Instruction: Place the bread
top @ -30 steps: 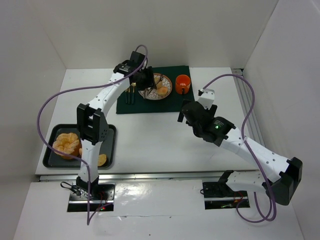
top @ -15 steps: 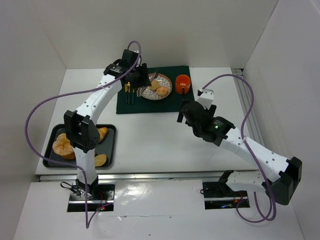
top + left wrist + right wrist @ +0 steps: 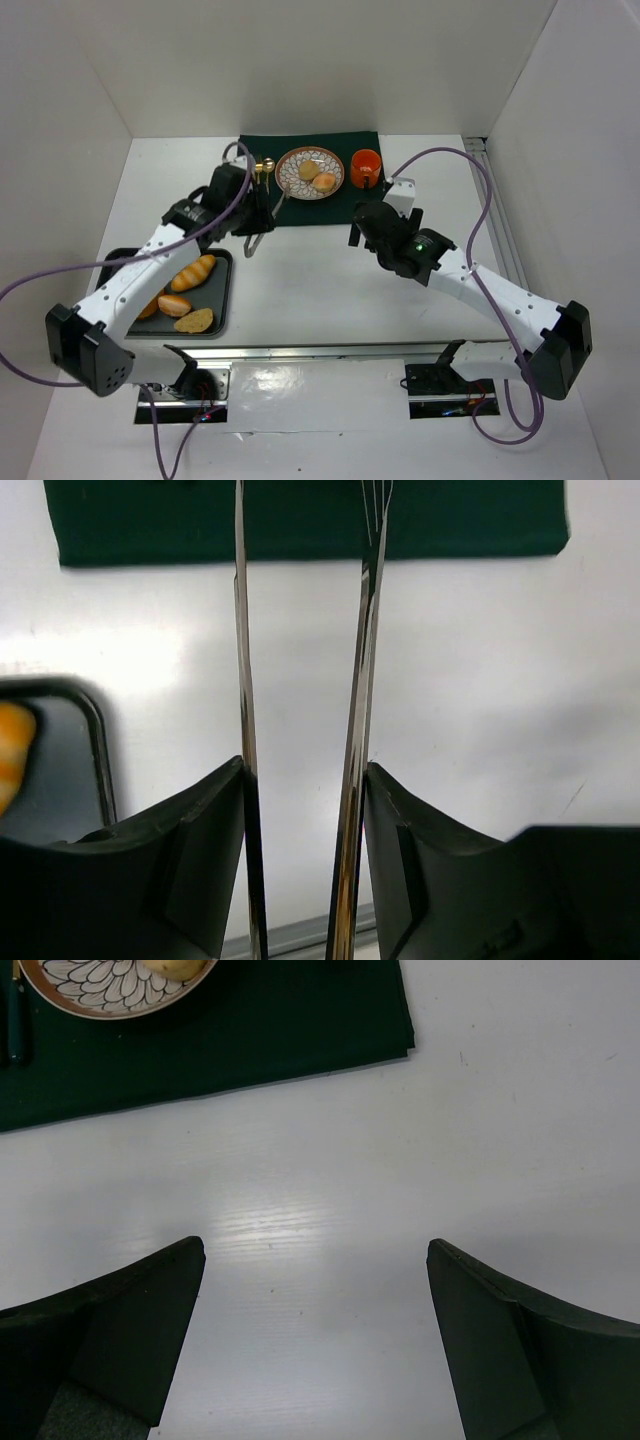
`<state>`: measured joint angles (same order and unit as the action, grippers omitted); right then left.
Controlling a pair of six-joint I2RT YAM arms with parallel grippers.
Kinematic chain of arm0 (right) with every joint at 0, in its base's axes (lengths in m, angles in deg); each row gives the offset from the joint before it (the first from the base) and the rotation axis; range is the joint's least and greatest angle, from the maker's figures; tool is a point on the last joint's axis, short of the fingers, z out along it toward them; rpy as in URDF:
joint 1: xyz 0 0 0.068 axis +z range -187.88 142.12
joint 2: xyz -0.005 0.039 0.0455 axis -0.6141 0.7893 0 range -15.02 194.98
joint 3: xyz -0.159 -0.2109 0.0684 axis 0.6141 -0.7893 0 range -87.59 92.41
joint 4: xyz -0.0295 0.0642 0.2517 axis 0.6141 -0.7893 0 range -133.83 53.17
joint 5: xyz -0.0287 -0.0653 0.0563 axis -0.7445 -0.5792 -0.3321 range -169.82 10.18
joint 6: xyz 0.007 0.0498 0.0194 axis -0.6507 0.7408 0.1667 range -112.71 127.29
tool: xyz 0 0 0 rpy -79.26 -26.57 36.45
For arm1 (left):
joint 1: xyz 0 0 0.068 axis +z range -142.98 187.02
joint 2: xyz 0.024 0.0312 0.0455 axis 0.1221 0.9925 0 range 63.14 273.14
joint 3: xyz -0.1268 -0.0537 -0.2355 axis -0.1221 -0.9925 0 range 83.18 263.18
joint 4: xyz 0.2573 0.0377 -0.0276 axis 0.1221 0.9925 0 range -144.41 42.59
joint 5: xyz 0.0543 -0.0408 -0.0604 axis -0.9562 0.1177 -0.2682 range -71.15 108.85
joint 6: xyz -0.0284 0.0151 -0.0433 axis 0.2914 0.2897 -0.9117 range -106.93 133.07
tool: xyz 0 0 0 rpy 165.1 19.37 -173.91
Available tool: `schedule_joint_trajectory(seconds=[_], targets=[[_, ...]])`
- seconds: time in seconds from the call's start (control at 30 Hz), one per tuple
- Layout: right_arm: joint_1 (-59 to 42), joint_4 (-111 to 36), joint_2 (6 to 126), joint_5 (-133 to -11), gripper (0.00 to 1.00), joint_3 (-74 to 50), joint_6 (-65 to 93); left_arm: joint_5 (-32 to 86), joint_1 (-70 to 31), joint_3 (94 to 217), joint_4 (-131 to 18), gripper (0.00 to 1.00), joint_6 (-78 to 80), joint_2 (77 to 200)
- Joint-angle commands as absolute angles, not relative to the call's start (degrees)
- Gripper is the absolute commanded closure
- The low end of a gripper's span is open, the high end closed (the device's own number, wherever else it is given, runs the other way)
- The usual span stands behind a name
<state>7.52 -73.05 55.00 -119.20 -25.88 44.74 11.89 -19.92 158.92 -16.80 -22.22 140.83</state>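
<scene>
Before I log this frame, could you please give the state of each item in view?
Left gripper: shut on tongs.
Tongs: arms apart, nothing between them.
Right gripper: open, empty.
Plate: holds two bread pieces.
Tray: holds at least three rolls.
Cup: upright.

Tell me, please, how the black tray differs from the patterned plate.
The tray is black and rectangular; the plate is round with a petal pattern. The tray sits on the bare table, near left; the plate on the green mat, far side. The tray shows at least three bread pieces, the plate two. Both hold bread.
</scene>
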Motion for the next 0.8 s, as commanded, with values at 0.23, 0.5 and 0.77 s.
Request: schedule_joint_trajectory(seconds=[0.23,0.5,0.77], targets=[[6.1,-71.3,56.2,-118.2,0.01,-24.4,43.2,2.5,-30.4,131.3,-38.9,0.41,-34.3,132.6],[6.1,-74.5,53.3,-118.9,0.01,-25.0,45.1,5.0,-32.6,127.6,-44.8,0.37,-40.0,143.6],[6.1,-75.1,54.0,-118.4,0.01,-24.4,45.6,5.8,-35.4,138.0,-35.6,0.11,-39.9,149.4]])
